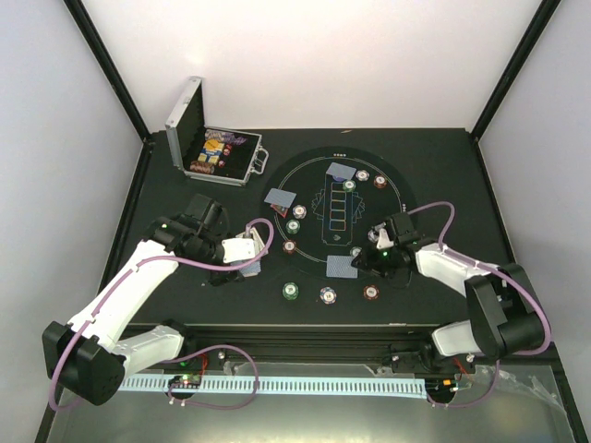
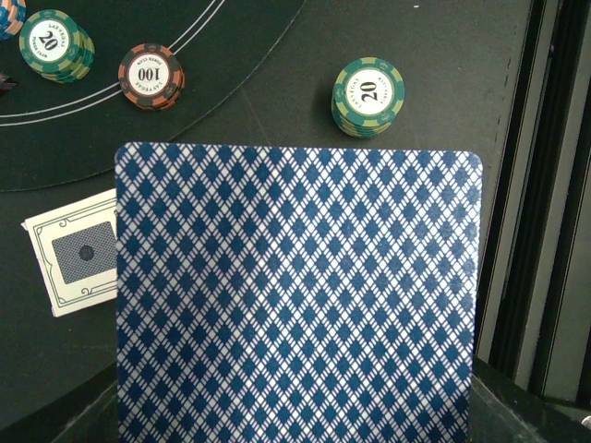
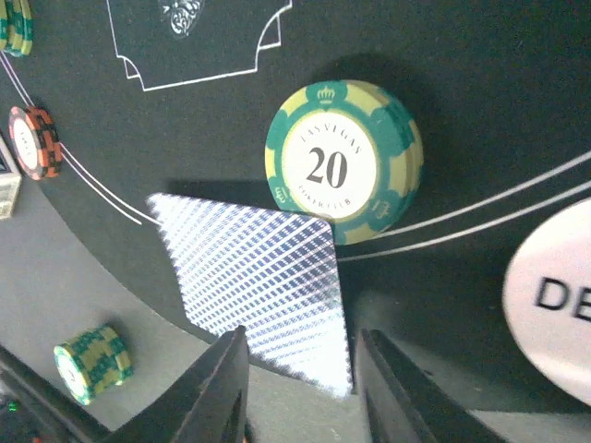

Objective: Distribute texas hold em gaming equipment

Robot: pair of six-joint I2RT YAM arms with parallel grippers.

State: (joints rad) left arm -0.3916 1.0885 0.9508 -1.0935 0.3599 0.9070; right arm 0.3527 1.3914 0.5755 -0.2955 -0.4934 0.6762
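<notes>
A blue diamond-backed playing card [image 2: 295, 295] fills the lower left wrist view, and my left gripper [image 1: 242, 249] is shut on it; its jaws are hidden behind the card. It hovers left of the round poker mat [image 1: 314, 166]. My right gripper [image 3: 303, 346] stands open at the mat's near edge. Between its fingers [image 3: 222, 388] a second playing card [image 3: 249, 277] lies loose, its far edge against a green 20 chip stack [image 3: 343, 159]. From above, this card [image 1: 342, 266] lies just left of the right gripper [image 1: 362, 258].
The silver case [image 1: 211, 148] stands open at the back left. Chip stacks ring the mat, among them green [image 1: 292, 291], blue-white [image 1: 327, 294] and dark red [image 1: 371, 293]. Other cards [image 1: 280, 197] lie on the mat. A white button [image 3: 554, 305] lies right of my right gripper.
</notes>
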